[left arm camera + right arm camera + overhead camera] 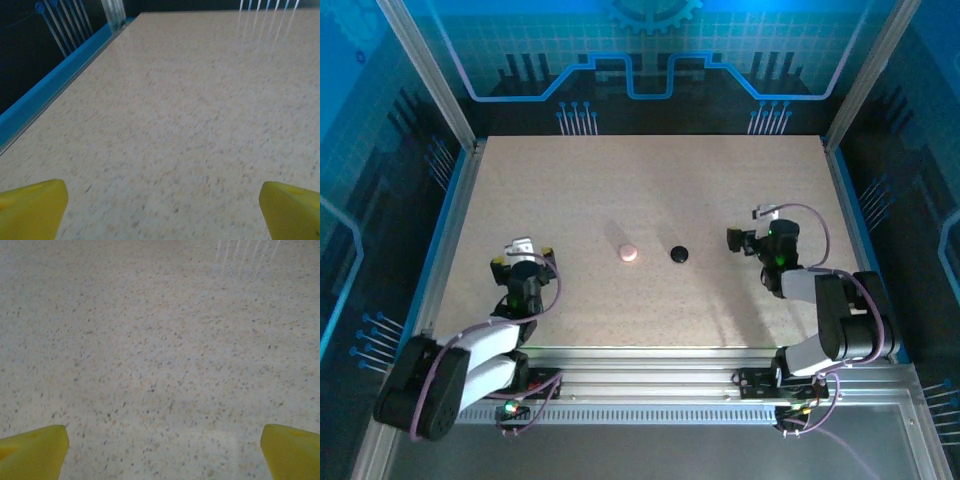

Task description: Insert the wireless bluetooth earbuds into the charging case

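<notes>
Pink round case (629, 253) lies on the speckled tabletop (650, 180), just left of the black round case (680, 254). The tiny earbuds are too small to make out; they may sit inside. The left pincer (161, 207) is well left of the black round case, the right pincer (162, 450) near its right. Both are wide open and hold nothing, and both are moving.
</notes>
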Tool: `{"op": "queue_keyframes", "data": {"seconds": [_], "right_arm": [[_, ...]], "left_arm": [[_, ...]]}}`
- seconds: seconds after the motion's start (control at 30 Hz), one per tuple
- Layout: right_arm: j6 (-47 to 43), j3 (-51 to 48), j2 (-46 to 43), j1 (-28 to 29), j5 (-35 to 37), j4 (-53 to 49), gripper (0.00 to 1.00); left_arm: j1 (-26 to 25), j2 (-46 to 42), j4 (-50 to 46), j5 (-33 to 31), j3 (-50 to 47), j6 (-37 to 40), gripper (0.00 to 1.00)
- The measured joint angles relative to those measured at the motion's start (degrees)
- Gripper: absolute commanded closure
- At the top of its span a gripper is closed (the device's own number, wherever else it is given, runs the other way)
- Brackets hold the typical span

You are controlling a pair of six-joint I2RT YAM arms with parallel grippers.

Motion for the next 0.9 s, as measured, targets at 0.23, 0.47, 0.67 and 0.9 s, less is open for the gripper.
{"op": "queue_keyframes", "data": {"seconds": [0.23, 0.47, 0.67, 0.9], "right_arm": [[-2.56, -0.50, 0.20, 0.00, -4.87, 3.13, 0.00], [-3.39, -0.37, 0.24, 0.00, -7.30, 3.58, 0.00], [-3.37, -0.24, 0.31, -0.11, -8.31, 3.54, 0.00], [-3.37, -0.15, 0.31, -0.37, -8.87, 3.54, 0.00]], "left_arm": [[0.42, 21.64, 24.48, 7.26, 2.89, 4.61, 0.01], [3.89, 25.57, 23.41, 13.70, 8.61, 4.55, 0.01], [11.39, 23.06, 14.29, 21.29, 15.61, 0.48, 0.01], [11.37, 23.02, 10.62, 24.35, 15.58, -0.66, 0.01]]}}
